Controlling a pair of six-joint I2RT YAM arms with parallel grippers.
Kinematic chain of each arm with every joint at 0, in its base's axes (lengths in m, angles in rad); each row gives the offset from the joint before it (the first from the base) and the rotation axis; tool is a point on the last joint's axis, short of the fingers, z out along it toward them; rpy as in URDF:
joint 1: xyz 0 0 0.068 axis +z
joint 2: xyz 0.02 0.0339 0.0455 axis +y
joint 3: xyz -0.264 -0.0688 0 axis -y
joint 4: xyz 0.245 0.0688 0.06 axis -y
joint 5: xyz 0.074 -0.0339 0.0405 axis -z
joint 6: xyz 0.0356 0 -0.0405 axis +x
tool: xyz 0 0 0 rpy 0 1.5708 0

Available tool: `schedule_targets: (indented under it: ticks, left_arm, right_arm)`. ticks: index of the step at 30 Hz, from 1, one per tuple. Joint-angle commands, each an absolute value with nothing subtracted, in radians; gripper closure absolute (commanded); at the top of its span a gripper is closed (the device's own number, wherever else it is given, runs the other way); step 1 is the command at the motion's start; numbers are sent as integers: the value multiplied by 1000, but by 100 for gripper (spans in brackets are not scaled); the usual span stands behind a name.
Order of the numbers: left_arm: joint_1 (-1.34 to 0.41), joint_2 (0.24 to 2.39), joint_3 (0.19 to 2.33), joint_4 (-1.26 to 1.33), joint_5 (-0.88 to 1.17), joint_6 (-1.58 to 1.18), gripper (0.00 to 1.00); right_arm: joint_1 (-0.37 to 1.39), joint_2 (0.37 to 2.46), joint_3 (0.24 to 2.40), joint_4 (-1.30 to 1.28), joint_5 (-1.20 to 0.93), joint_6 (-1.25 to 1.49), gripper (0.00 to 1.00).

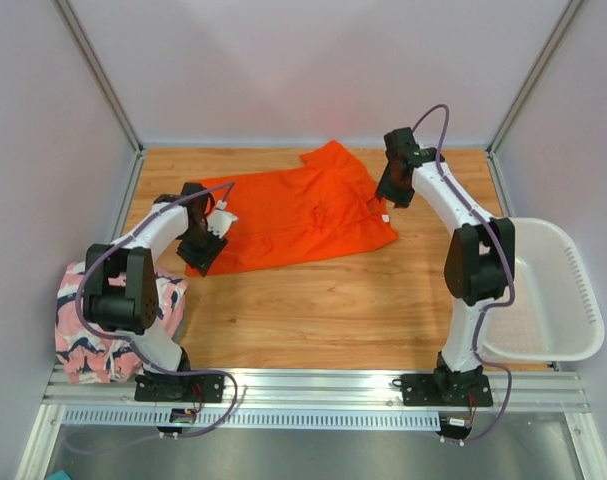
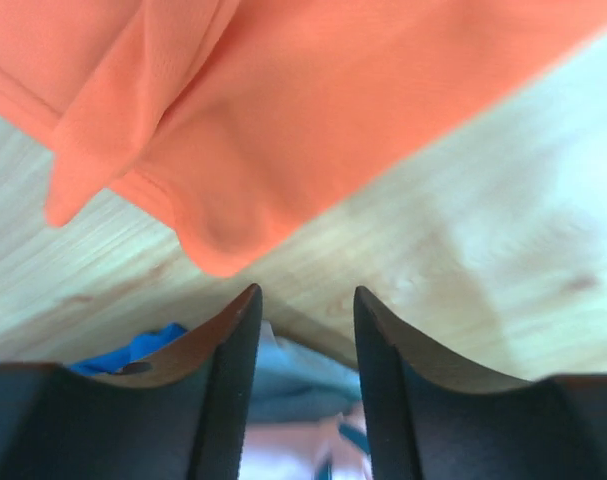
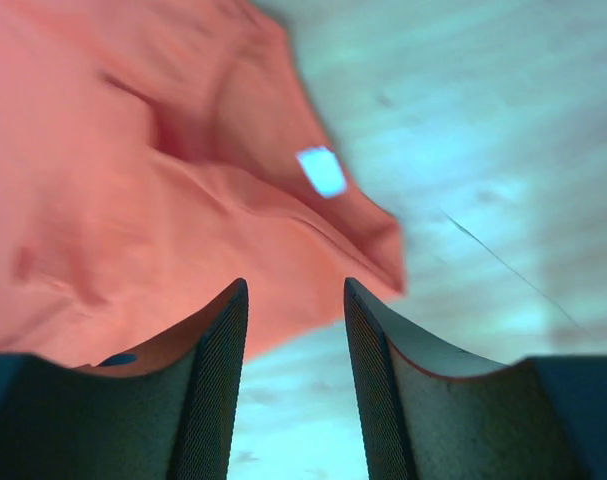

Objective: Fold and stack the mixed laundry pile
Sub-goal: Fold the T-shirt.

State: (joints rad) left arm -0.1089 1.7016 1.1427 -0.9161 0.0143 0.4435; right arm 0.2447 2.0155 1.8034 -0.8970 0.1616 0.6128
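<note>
A bright orange garment (image 1: 293, 215) lies spread flat across the middle of the wooden table. My left gripper (image 1: 196, 260) hovers over its near-left corner. In the left wrist view the orange cloth (image 2: 313, 120) fills the top and the gripper (image 2: 305, 300) is open and empty. My right gripper (image 1: 391, 197) hangs at the garment's right edge. It is open (image 3: 293, 295), with orange cloth (image 3: 133, 180) and a white tag (image 3: 321, 170) just beyond its tips. The pink patterned garment (image 1: 93, 335) lies heaped at the table's left edge; blue cloth (image 2: 133, 350) and grey cloth (image 2: 293, 375) show past the left fingers.
A white slotted plastic basket (image 1: 568, 300) stands off the table's right edge beside the right arm. Grey walls with metal posts close in the back and sides. Bare wood (image 1: 323, 310) stretches between the garment and the arm bases.
</note>
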Motion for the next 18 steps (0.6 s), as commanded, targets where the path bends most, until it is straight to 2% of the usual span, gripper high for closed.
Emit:
schedule_targets:
  ticks: [1, 7, 14, 17, 18]
  left_arm:
    - [-130, 1615, 1183, -989, 141, 528, 48]
    - [-236, 1617, 1037, -819, 2, 629, 43]
    - [-250, 1664, 962, -634, -153, 667, 44]
    - [-252, 1678, 922, -604, -160, 669, 52]
    - [-250, 1675, 916, -603, -153, 666, 62]
  right_arm:
    - [253, 1954, 1628, -943, 313, 563, 54]
    - [247, 1957, 1473, -832, 261, 612, 53]
    - [203, 1976, 1398, -697, 186, 675, 58]
    - [195, 1982, 1365, -677, 161, 686, 76]
    - [193, 1980, 1355, -680, 157, 687, 87]
